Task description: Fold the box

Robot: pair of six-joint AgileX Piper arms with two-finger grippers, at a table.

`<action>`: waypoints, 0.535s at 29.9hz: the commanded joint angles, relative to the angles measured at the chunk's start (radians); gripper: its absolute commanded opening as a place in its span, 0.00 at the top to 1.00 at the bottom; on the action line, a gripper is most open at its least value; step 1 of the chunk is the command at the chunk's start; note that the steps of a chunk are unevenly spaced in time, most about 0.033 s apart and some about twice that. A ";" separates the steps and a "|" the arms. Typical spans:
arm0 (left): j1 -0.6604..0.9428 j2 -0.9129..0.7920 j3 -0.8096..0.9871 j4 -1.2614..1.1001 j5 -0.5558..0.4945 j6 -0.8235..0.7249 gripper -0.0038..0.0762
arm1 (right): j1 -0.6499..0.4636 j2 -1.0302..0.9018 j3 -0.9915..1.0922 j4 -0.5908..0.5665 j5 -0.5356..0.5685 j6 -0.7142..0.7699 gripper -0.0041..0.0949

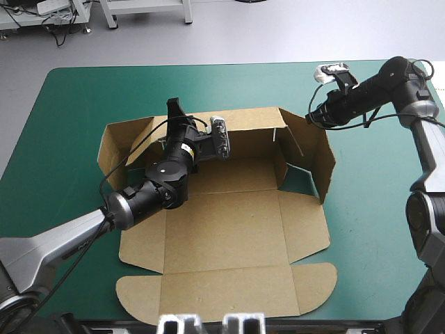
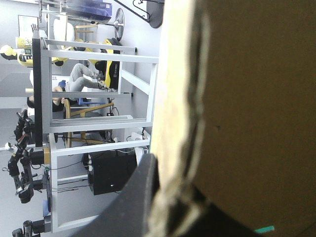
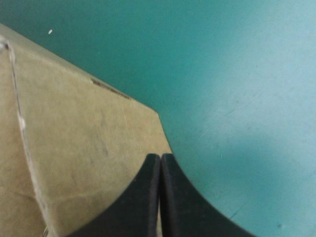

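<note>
The brown box (image 1: pixel 229 229) lies on the teal-green cover with its back wall (image 1: pixel 243 125) and right wall (image 1: pixel 316 156) raised; the left flap (image 1: pixel 122 142) stands tilted. My left gripper (image 1: pixel 174 110) is at the left end of the back wall, shut on the box. In the left wrist view the board (image 2: pixel 247 98) runs edge-on between the fingers, with one black finger (image 2: pixel 133 197) showing beside it. My right gripper (image 1: pixel 311 117) hovers by the right wall's far top corner, shut with nothing in it. Its right wrist view shows the gripper (image 3: pixel 160 160) over a board flap (image 3: pixel 74 148).
The box's base and lid (image 1: pixel 229 296) with rounded flaps lie flat toward the table's near edge. Bare teal-green cover (image 1: pixel 375 229) stretches right of the box and beyond the back wall to the far edge.
</note>
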 commanded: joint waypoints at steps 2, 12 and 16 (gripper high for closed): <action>-0.007 -0.027 -0.020 -0.002 -0.036 -0.024 0.97 | 0.004 -0.107 0.047 0.046 0.024 -0.044 0.98; -0.007 -0.027 -0.020 -0.004 -0.043 -0.024 0.97 | 0.004 -0.157 0.215 0.187 0.022 -0.195 0.98; -0.007 -0.027 -0.020 -0.016 -0.043 -0.024 0.97 | 0.004 -0.158 0.323 0.294 -0.060 -0.299 0.98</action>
